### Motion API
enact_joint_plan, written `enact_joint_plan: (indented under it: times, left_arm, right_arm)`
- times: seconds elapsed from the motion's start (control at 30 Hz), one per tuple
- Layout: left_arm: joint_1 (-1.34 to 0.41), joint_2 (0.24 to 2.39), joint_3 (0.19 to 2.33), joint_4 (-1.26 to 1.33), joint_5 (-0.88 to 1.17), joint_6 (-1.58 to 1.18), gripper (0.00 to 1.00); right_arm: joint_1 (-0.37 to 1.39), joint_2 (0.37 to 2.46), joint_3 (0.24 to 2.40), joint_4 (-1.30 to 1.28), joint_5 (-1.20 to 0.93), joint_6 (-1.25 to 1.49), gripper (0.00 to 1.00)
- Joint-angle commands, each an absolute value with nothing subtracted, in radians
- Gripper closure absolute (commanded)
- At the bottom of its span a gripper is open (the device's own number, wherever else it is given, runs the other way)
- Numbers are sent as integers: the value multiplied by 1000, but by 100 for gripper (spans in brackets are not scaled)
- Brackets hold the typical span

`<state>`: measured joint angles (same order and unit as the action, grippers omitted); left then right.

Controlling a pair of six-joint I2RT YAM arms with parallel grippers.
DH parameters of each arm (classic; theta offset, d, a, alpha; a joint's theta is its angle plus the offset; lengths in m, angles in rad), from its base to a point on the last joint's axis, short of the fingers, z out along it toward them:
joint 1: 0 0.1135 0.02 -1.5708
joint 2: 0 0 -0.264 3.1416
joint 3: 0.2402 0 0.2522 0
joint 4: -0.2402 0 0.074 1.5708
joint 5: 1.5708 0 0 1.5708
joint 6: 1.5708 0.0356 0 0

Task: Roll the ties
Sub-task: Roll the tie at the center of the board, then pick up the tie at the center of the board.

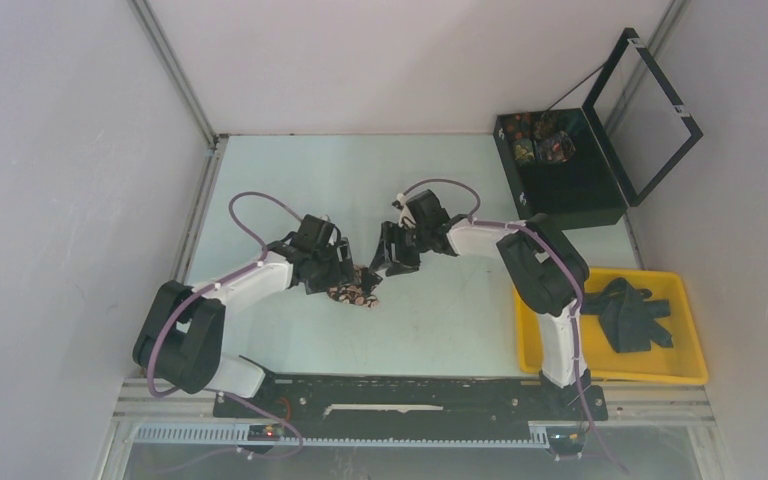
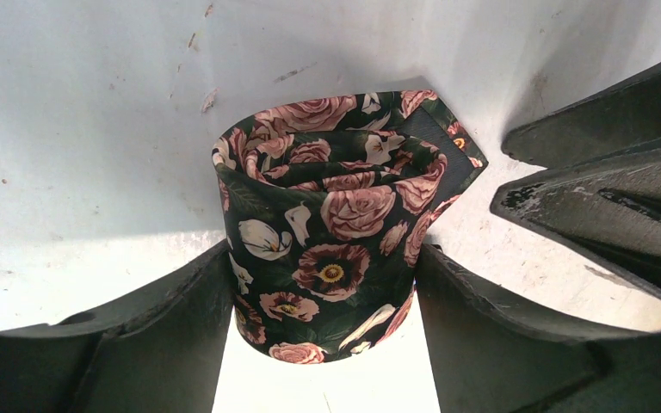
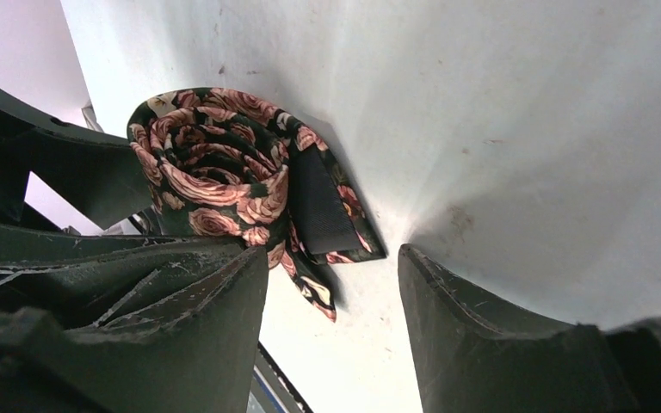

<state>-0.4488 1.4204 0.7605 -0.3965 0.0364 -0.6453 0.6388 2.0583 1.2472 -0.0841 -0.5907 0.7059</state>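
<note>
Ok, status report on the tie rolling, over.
Left gripper shut on rolled floral tie. Right gripper open beside it. Tail end loose. Nothing blocking.

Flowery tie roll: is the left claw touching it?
Touching. Left wrist view: the left gripper has both fingers pressed against the rolled floral tie.

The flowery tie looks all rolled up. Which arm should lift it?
Probably left: the left tool grips the tie on both sides. The right tool is open beside it, holding nothing.
</note>
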Motion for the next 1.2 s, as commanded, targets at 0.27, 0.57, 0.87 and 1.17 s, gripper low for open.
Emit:
enact_joint_plan:
  times: [0.27, 0.57, 0.87, 1.17]
  left_arm:
    - [-454, 1420, 793, -394, 48, -621, 25]
    - [-454, 1415, 793, -393, 46, -623, 25]
    - [-454, 1411, 798, -393, 49, -624, 25]
    - [-454, 1415, 810, -413, 39, -627, 25]
  right_arm:
    - [711, 2142, 1235, 34, -566, 756, 42]
    - [721, 2130, 1236, 159, -676, 820, 45]
    - [749, 2111, 1235, 234, -731, 890, 44]
    - [780, 2122, 1235, 267, -731, 922, 42]
